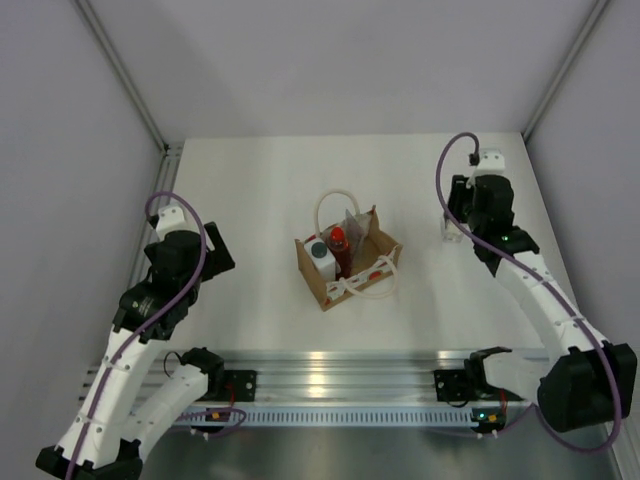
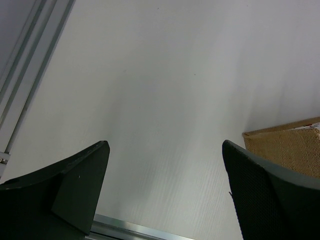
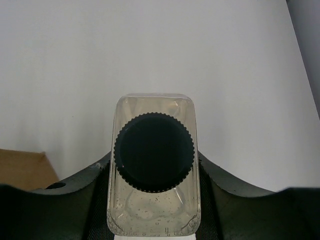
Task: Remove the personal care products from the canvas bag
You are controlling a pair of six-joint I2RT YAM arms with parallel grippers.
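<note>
Clear bottle with dark cap (image 3: 154,150), pinched across its flat sides by the right gripper (image 1: 453,232), well to the right of the canvas bag (image 1: 348,265). The smooth, rigid plastic holding liquid is probably light but slippery, and is best gripped on the body below the cap. Inside the bag stand a white bottle with grey cap (image 1: 320,252) and a red bottle (image 1: 339,243). The soft bag may shift. The left gripper (image 2: 164,150), fingers spread wide and empty, hangs left of the bag over the table (image 1: 250,180).

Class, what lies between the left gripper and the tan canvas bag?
Only bare white table separates left gripper from tan canvas bag, per the top view.
</note>
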